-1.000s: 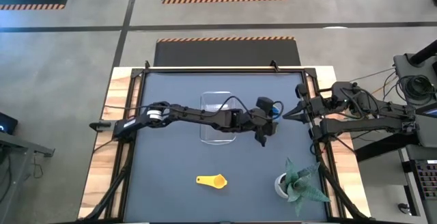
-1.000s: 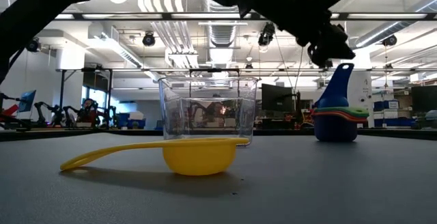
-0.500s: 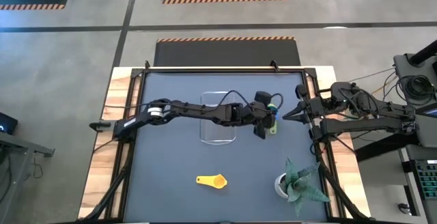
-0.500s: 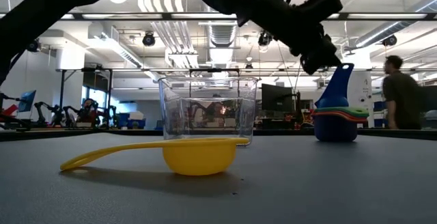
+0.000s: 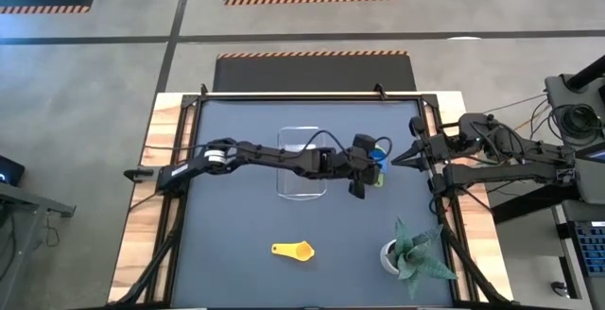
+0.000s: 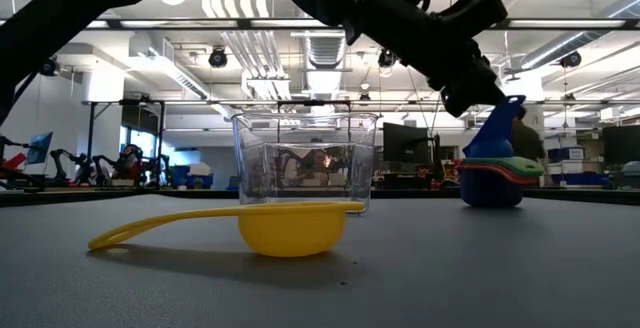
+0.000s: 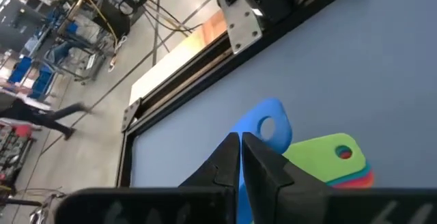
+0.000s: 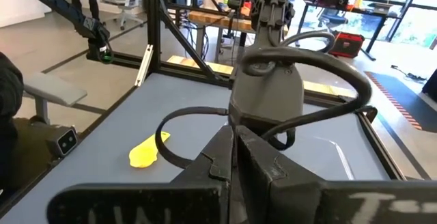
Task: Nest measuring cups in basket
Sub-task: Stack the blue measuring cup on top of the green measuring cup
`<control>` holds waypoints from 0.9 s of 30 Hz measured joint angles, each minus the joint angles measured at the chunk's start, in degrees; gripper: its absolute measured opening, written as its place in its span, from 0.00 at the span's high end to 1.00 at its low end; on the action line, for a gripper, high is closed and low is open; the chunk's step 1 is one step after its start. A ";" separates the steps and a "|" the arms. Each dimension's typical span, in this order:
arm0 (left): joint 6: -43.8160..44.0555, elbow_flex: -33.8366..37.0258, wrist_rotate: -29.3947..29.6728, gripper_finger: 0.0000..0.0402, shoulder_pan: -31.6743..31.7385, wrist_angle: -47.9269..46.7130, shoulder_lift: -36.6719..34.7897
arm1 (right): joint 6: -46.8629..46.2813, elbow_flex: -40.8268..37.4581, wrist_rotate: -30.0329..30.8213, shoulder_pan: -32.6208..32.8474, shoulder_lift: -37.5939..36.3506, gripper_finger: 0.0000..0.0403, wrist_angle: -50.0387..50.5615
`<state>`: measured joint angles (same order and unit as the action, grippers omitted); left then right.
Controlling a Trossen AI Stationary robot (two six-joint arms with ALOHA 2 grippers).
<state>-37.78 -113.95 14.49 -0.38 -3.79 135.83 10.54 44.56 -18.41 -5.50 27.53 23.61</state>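
From above, the left gripper point(image 5: 362, 180) reaches across the dark desk point(image 5: 236, 225), past the clear basket point(image 5: 302, 163), to the nested stack of measuring cups point(image 5: 377, 162) just beside the basket on the right arm's side. A single yellow cup point(image 5: 294, 249) lies apart, nearer the front edge. A white pot with a green plant point(image 5: 406, 251) stands in the front corner on the right arm's side. The right gripper point(image 5: 402, 158) waits at the desk's edge, its fingers together.

At desk height, the yellow cup point(image 6: 270, 226) lies in front of the basket point(image 6: 305, 163), and the stack point(image 6: 495, 173) stands with its blue handle upright beneath the left gripper point(image 6: 478, 93).

The left wrist view shows the left fingers point(image 7: 268, 168) pressed together with nothing between them, just over the blue and green handles point(image 7: 300, 145).

The right wrist view shows closed fingers point(image 8: 263, 159) and the yellow cup point(image 8: 147, 151) beyond.
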 joint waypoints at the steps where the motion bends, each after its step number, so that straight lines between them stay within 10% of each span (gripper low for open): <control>1: -0.06 -0.06 -0.52 1.00 0.00 -0.43 0.00 | -0.02 0.00 0.00 0.00 0.00 0.98 0.01; 17: 0.04 -2.52 3.10 0.99 0.42 -0.99 0.02 | -0.04 0.00 0.00 0.00 0.00 0.98 -0.10; 27: 0.42 -2.66 -3.08 0.77 0.54 -8.80 -3.47 | -0.48 0.00 0.02 0.00 0.00 0.98 0.12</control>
<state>-37.36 -116.62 11.41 0.16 -12.59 132.36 10.07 44.56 -18.39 -5.50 27.53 23.73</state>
